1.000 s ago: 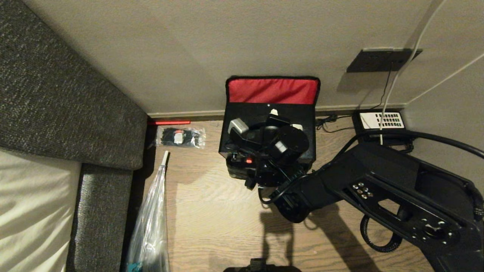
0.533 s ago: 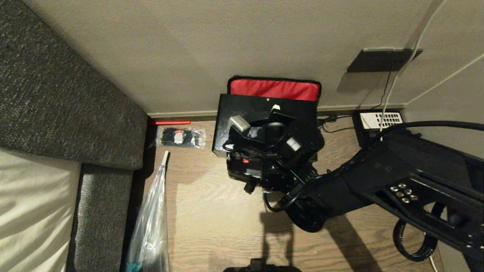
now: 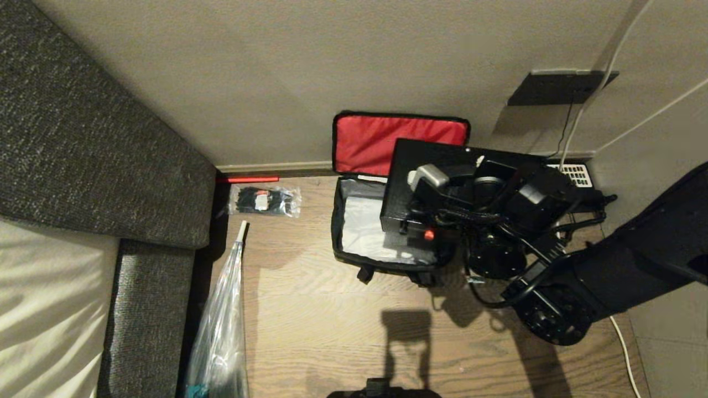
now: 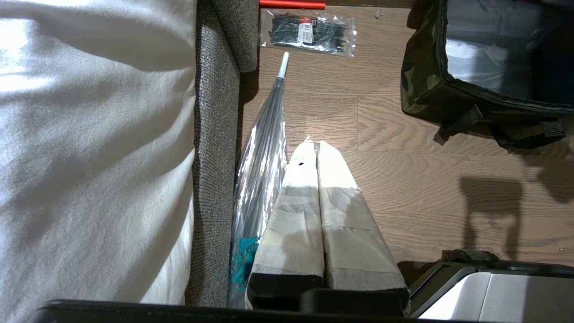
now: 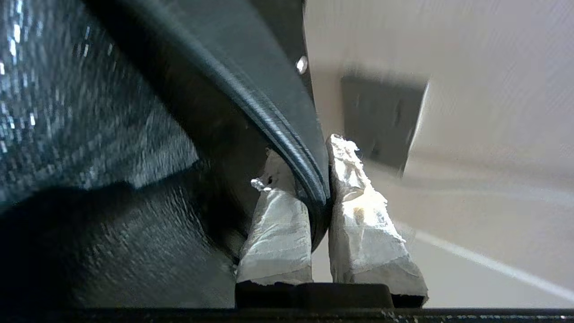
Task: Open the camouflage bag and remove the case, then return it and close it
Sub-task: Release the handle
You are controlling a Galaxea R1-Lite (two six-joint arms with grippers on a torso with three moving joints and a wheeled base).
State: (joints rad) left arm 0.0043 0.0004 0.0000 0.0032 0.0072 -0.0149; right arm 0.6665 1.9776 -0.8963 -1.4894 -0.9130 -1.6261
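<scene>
The right claw (image 5: 319, 179) grips the rim of the plain black rigid case (image 3: 437, 166) — held above the open camouflage fabric bag (image 3: 354, 260), red-lined; the left claw (image 4: 317, 152) is clenched, empty.

Black right arm (image 3: 608, 271) with looping cables; each pincer (image 5: 320, 188) has pale taped fingers (image 4: 309, 197).

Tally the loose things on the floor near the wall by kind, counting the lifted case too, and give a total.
Bags: 1, the camouflage bag, open
Cases: 1, the case, held up by the right gripper
Packets of ties: 1, the clear packet
Umbrellas: 1, the clear umbrella
Telephones: 1, the desk telephone, mostly hidden
Sticks: 1, the red stick
Total: 6
</scene>
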